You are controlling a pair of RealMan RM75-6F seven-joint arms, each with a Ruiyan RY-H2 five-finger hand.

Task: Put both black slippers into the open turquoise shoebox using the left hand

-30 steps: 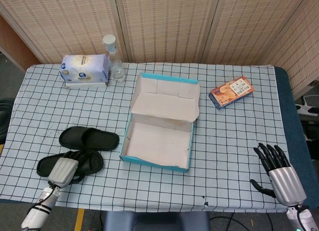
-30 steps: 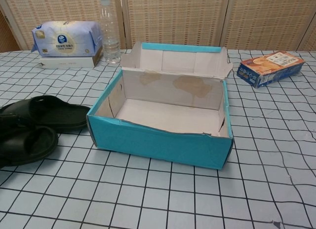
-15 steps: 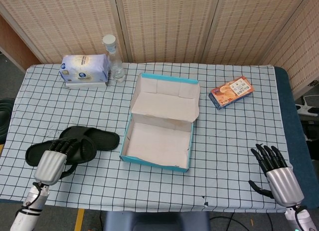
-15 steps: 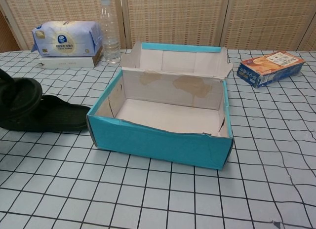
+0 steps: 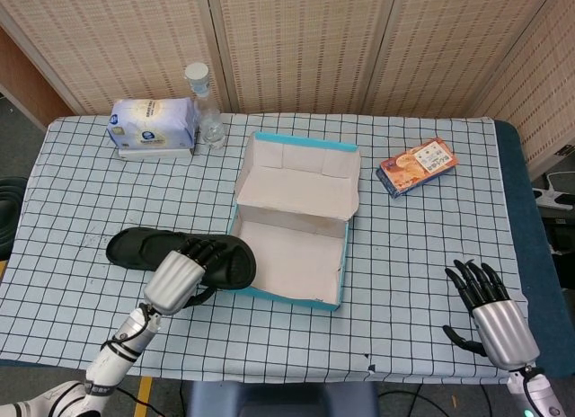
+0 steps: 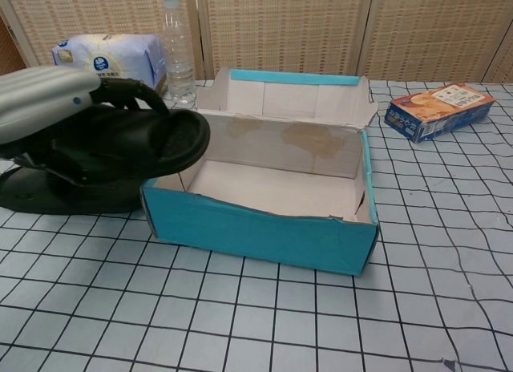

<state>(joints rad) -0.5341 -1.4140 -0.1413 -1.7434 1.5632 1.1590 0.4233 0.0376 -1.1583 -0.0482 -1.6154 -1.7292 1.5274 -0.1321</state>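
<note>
My left hand [image 5: 175, 278] [image 6: 48, 107] grips one black slipper [image 5: 225, 262] [image 6: 132, 147] and holds it in the air at the left wall of the open turquoise shoebox [image 5: 289, 296] [image 6: 264, 232]; its toe reaches over the box's near left corner. The other black slipper [image 5: 135, 246] [image 6: 48, 197] lies flat on the table, left of the box and partly hidden behind the lifted one. The box interior is bare cardboard. My right hand [image 5: 490, 309] hovers open near the table's front right edge, fingers spread, holding nothing.
At the back left stand a tissue pack [image 5: 153, 125] [image 6: 108, 55] and a clear water bottle [image 5: 205, 107] [image 6: 178, 47]. A snack box [image 5: 418, 165] [image 6: 439, 109] lies right of the shoebox's raised lid. The checked tablecloth [image 5: 422, 246] covers the table.
My left hand has lifted one slipper off the table and carried it rightward to the shoebox's left wall. The second slipper stays put. The right hand barely shifted.
</note>
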